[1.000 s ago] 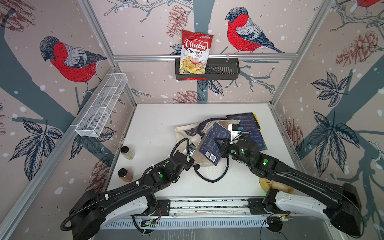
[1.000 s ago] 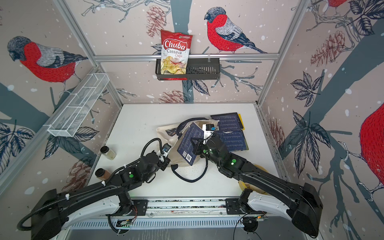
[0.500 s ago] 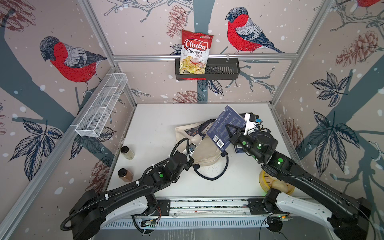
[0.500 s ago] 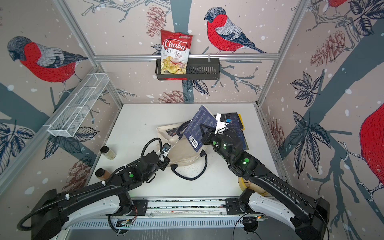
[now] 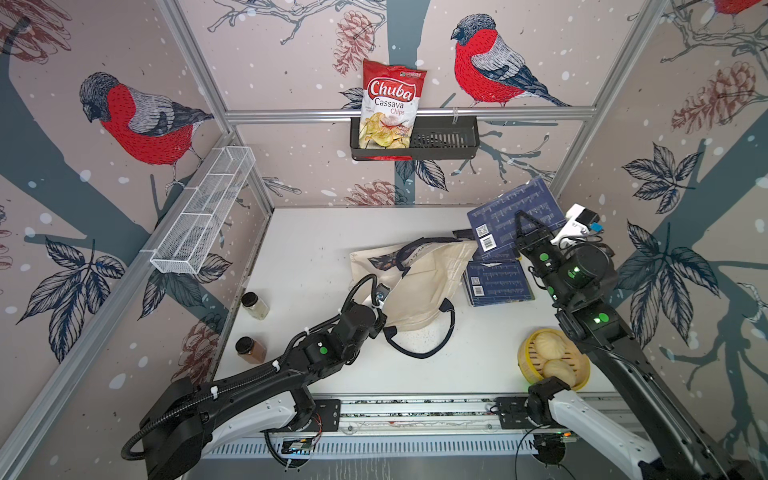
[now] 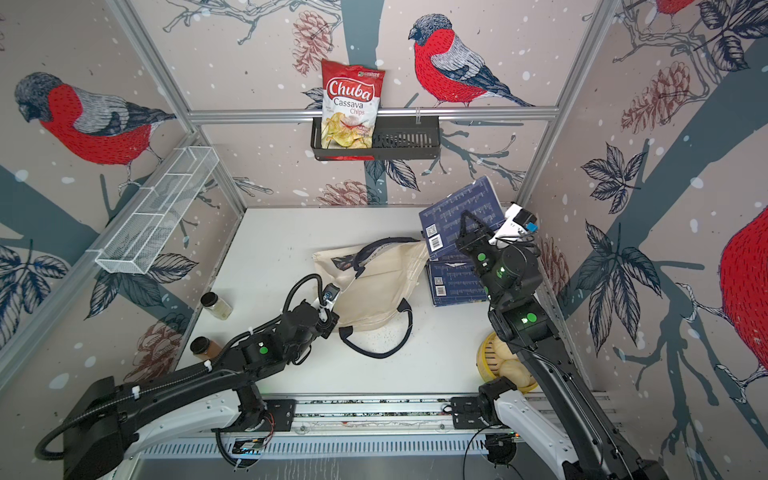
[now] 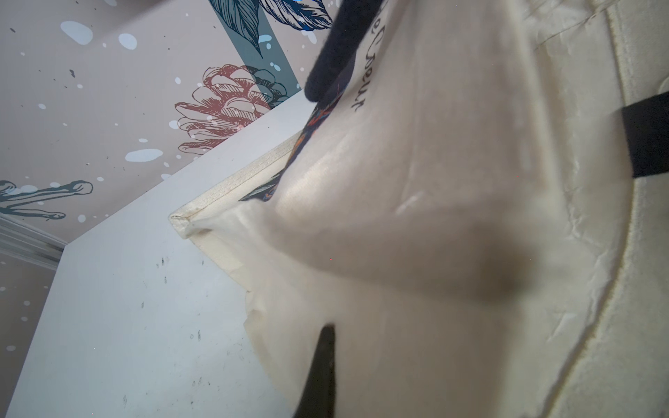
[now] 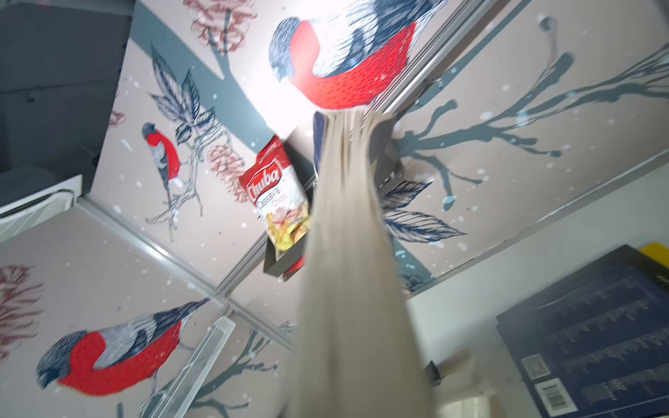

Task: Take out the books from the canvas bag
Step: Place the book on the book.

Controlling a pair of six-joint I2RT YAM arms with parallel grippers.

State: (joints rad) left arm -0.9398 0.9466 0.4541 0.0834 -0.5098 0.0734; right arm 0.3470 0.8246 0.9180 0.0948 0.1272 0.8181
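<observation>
1. The right gripper (image 5: 522, 219) is pinched on the lower part of a navy book (image 5: 505, 205). One finger lies across the cover in both top views. In the right wrist view the book (image 8: 347, 253) shows edge-on, its pages running straight out from the jaws.
2. That book is clear of the bag (image 5: 419, 282). It hangs in the air past the bag's right-arm side and higher than the bag, touching no cloth.
3. A stack (image 5: 496, 282) of flat navy books lies on the table just beside the bag on that same side, below the held book. The held book's long axis climbs steeply, up and away from the bag, while the stack lies level. I judge the next move to be tipping the book flat and lowering it onto the stack.
4. The right arm is the nearer one to the stack. Its forearm rises beside the bag, and its wrist is bent so the gripper points about level.
5. The left gripper (image 5: 383, 311) is at the bag's opposite edge, pressed together, seemingly on a fold of cloth that rises to meet it. Its wrist view shows cloth (image 7: 434, 217) and one dark finger. The left arm lies low and stretched.
6. I cannot tell whether more books are inside the bag.
</observation>
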